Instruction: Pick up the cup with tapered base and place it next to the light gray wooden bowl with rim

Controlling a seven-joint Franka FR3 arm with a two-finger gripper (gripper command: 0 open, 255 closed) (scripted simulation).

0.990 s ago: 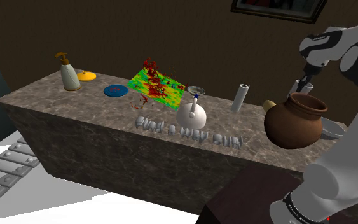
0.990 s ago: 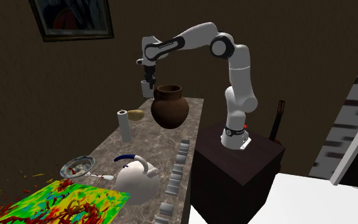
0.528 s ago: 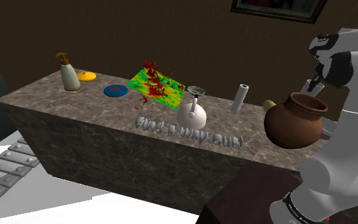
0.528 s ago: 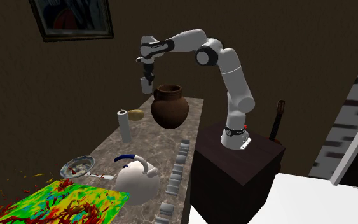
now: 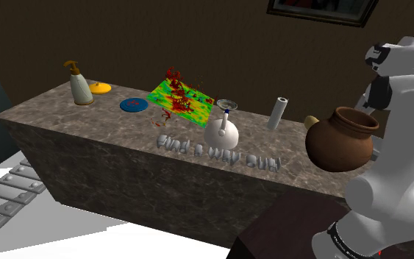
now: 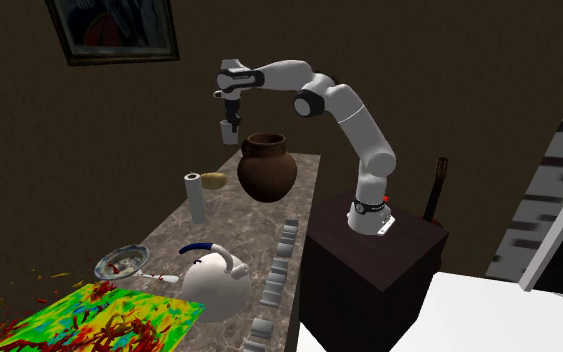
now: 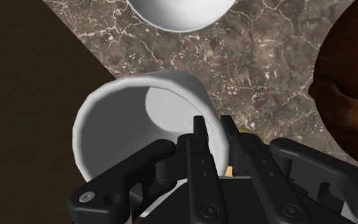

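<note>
Marbled brown counter [image 6: 244, 225] runs along a dark wall. The gripper [image 6: 231, 112] hangs in the air above its far end, just beyond the brown pot [image 6: 265, 170]. It is closed narrow on the white cup [image 6: 229, 130]. The wrist view shows the grip clearly: the gripper [image 7: 213, 130] pinches one side of the cup [image 7: 126, 121] wall at the rim, one finger inside and one outside.

Handling, as a guess: rigid, light, smooth and thin-walled. A one-sided rim pinch holds it, but the body hangs off-centre and could pivot or slip on a fast move. Keep the descent slow and don't squeeze harder.

The cup is off the counter, below the fingertips. The light grey bowl [image 7: 179, 13] sits on the counter past the cup. The brown pot [image 7: 352, 83] is close beside it, so clearance on the pot side is tight.
</note>
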